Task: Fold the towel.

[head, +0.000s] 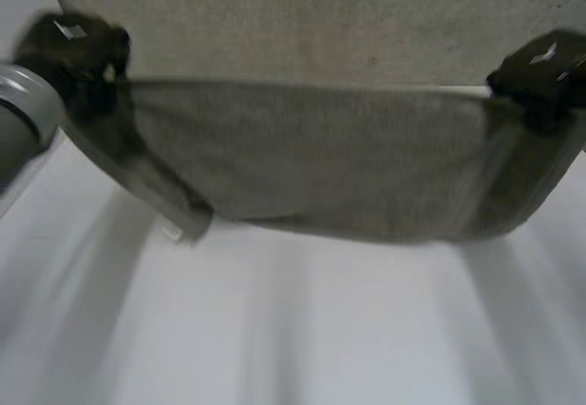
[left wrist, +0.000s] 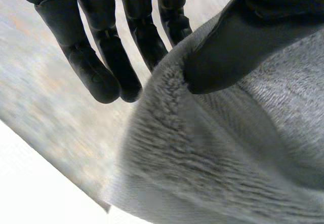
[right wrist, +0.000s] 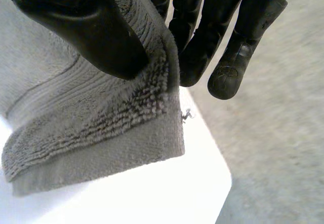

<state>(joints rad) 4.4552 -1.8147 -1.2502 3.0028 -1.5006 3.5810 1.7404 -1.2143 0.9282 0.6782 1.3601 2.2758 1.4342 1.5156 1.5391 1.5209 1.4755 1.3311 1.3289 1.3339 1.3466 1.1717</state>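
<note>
A grey towel (head: 311,158) hangs in a sagging fold between my two hands, above the white table (head: 293,332). My left hand (head: 78,48) is shut on the towel's left corner. In the left wrist view, the thumb (left wrist: 238,46) pinches the plush cloth (left wrist: 212,158) against the fingers (left wrist: 101,67). My right hand (head: 545,71) grips the right corner. There the thumb (right wrist: 96,31) presses the hemmed edge (right wrist: 96,127) against the fingers (right wrist: 228,57).
In the right wrist view, a corner of the table (right wrist: 217,183) lies under the held towel corner, with grey floor (right wrist: 283,133) past its edge. Bare tabletop stretches in front of the hanging fold in the head view.
</note>
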